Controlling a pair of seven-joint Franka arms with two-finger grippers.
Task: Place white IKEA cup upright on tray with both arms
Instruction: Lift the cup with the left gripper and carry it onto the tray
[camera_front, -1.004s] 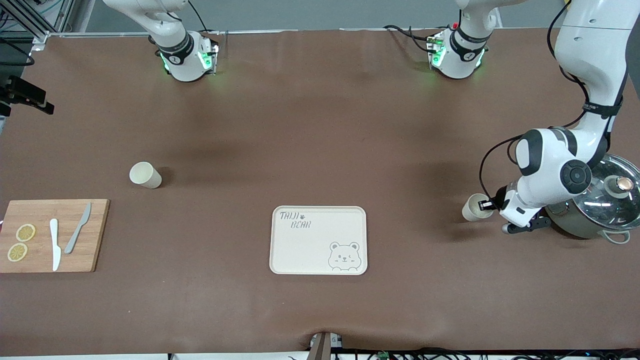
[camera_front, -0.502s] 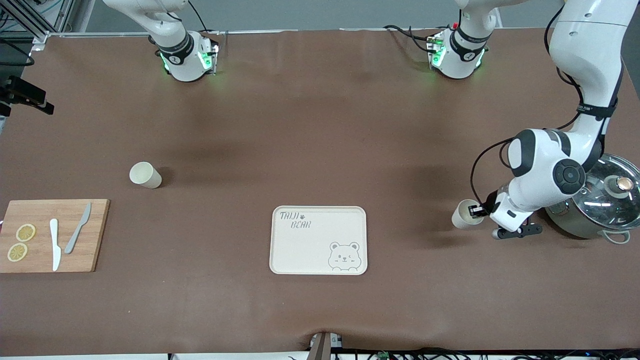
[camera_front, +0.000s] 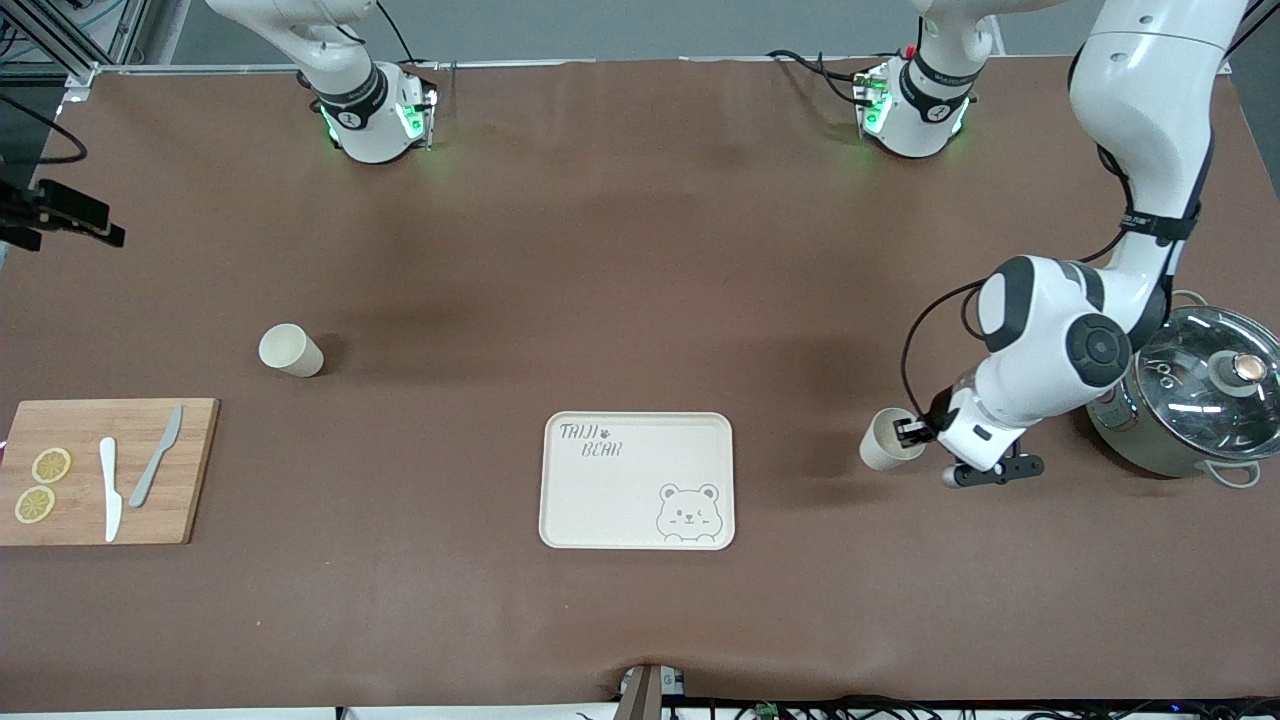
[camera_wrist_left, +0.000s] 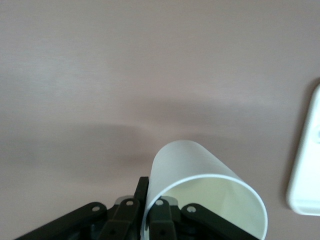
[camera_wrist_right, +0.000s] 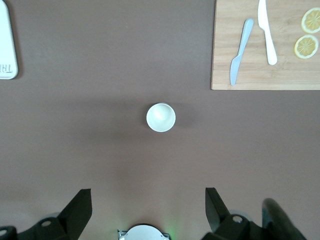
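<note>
Worktop (camera_front: 640, 250): brown, carrying all items listed.

Tray (camera_front: 637, 480): cream, bear drawing and "TAIJI BEAR" lettering, flat on the worktop near the front camera, midway between the two ends.

Held cup (camera_front: 886, 441): white, tilted with its mouth visible, clear of the worktop, over the bare brown surface between the tray and the pot, toward the left arm's end.

Left pincer (camera_front: 912, 432): clamped on the held cup's rim, one finger inside and one outside; the left wrist view shows the cup (camera_wrist_left: 205, 192) and a tray edge (camera_wrist_left: 306, 165) close by.

Second cup (camera_front: 290, 350): white, standing on the worktop toward the right arm's end, farther from the front camera than the cutting board.

Right pincer (camera_wrist_right: 147, 212): spread wide, holding nothing, high over the second cup (camera_wrist_right: 160, 117); this arm is slowly coming down.

Cutting board (camera_front: 105, 470): wooden, bearing two knives (camera_front: 132, 480) and two lemon slices (camera_front: 42, 484).

Pot (camera_front: 1190, 405): steel, glass lid, at the left arm's end.
</note>
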